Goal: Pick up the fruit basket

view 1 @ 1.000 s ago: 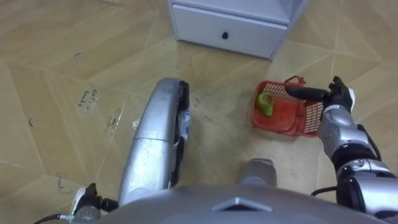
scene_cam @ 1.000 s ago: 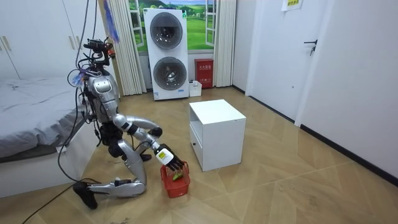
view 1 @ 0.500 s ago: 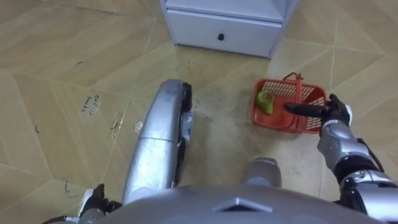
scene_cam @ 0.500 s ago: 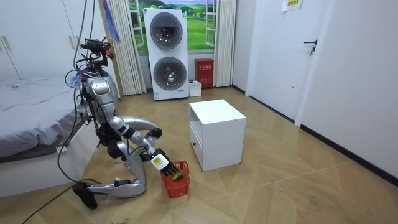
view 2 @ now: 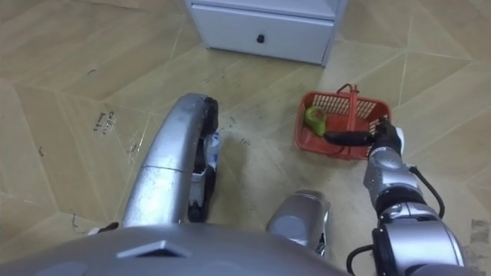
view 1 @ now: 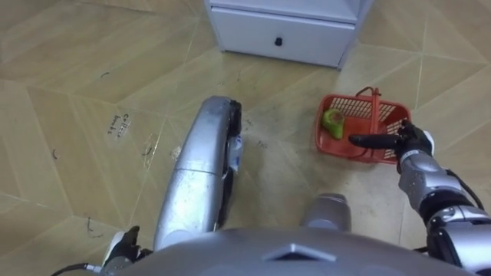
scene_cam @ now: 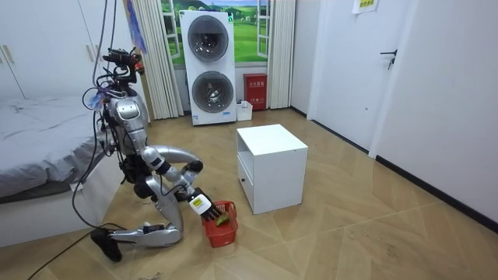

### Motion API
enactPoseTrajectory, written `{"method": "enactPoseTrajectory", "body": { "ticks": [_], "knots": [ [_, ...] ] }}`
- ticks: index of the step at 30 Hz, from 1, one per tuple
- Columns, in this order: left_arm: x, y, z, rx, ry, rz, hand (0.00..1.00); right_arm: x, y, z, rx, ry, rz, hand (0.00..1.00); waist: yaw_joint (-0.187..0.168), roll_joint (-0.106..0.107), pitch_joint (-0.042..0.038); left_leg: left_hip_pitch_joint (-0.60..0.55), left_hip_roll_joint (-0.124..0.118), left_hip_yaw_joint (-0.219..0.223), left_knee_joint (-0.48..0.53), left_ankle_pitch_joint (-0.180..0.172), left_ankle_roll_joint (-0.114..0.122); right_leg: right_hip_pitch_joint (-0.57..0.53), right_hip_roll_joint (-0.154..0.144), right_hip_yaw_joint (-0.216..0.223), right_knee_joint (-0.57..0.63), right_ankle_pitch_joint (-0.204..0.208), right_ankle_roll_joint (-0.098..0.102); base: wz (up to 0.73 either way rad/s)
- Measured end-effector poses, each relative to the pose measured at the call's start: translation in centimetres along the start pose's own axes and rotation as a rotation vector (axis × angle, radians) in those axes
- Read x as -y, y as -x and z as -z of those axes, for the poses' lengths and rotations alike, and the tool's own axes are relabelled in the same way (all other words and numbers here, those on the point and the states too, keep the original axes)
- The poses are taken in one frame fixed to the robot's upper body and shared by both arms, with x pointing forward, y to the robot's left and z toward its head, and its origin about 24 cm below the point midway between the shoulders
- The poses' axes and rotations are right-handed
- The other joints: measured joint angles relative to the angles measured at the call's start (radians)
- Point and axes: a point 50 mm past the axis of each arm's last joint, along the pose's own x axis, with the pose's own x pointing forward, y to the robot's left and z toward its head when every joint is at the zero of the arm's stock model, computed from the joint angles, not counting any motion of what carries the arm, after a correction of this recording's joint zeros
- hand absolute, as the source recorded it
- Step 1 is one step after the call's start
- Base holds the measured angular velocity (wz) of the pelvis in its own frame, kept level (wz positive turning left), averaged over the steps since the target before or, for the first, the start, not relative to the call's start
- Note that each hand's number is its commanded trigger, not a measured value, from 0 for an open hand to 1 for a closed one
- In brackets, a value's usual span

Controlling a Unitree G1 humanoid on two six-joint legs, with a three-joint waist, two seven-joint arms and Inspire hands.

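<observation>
We see a body clad in smooth, rounded shells of brushed silver-grey, with black at the joints and along the seams. The long leg shell carries a small blue-and-white patch on its side. The right forearm is a stack of silvery segments with dark cables looped beside it, ending in the black-fingered right hand [view 1: 409, 142], which has a white tag at its back. Dark cables hang about the torso, and the head is dark.

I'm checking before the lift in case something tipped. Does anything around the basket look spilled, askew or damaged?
Nothing stands out. The red basket stands level on the floor, handle upright, the green fruit inside it and nothing spilled. The right hand reaches over its near rim, fingers straight.
</observation>
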Motion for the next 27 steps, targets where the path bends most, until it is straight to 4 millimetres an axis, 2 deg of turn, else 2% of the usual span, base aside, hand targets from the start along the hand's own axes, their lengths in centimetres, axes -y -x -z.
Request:
{"method": "enactPoseTrajectory", "body": {
  "ticks": [4, 8, 16, 23, 24, 25, 27],
  "knots": [
    [-0.1, 0.1, 0.4, -0.011, -0.003, 0.002, 0.00, -0.1, -0.1, -0.1, -0.006, -0.001, -0.022, 0.00, 0.029, -0.001, 0.0012, -0.002, 0.002, -0.015, 0.006, 0.001, -0.002, -0.007, 0.017, 0.006, 0.002, -0.001, 0.001, -0.09],
    [-0.1, 0.1, 0.4, -0.013, -0.004, 0.020, 0.00, 0.2, -0.2, -0.3, -0.009, -0.011, -0.038, 0.00, 0.053, 0.004, 0.0001, -0.003, 0.002, -0.017, 0.009, 0.001, -0.002, -0.006, 0.019, 0.005, 0.003, -0.001, 0.001, -0.01],
    [0.0, 0.1, 0.5, -0.017, -0.004, 0.042, 0.00, 0.1, -0.2, -0.4, -0.010, -0.022, -0.070, 0.00, 0.056, 0.012, -0.0006, -0.009, 0.001, -0.014, 0.009, 0.001, -0.002, -0.009, 0.016, 0.005, 0.010, -0.001, 0.001, 0.00],
    [0.0, 0.0, 0.1, -0.007, -0.004, 0.058, 0.00, 1.5, -0.3, 0.3, -0.062, -0.066, -0.070, 0.00, 0.069, 0.016, -0.0021, -0.021, 0.001, -0.015, 0.009, -0.001, -0.006, -0.018, 0.015, 0.000, 0.016, -0.001, 0.001, 0.03],
    [0.0, 0.0, 0.1, -0.005, -0.003, 0.058, 0.00, 1.6, -0.3, 0.2, -0.061, -0.063, -0.070, 0.46, 0.072, 0.016, -0.0021, -0.024, 0.001, -0.015, 0.009, -0.001, -0.006, -0.023, 0.015, 0.002, 0.018, -0.001, 0.001, 0.00],
    [0.0, 0.0, -0.1, 0.000, -0.003, 0.059, 0.00, 1.8, -0.3, 0.2, -0.061, -0.057, -0.073, 1.00, 0.073, 0.017, -0.0018, -0.028, 0.001, -0.015, 0.009, -0.001, -0.007, -0.026, 0.015, 0.001, 0.020, -0.001, 0.001, 0.00],
    [-0.2, -0.1, -0.3, 0.000, -0.005, 0.055, 0.00, 1.7, -0.3, 0.3, -0.067, -0.054, -0.077, 1.00, 0.075, 0.018, -0.0011, -0.029, 0.001, -0.015, 0.008, -0.003, -0.010, -0.026, 0.015, -0.001, 0.020, -0.001, 0.001, 0.04]
  ]
}}
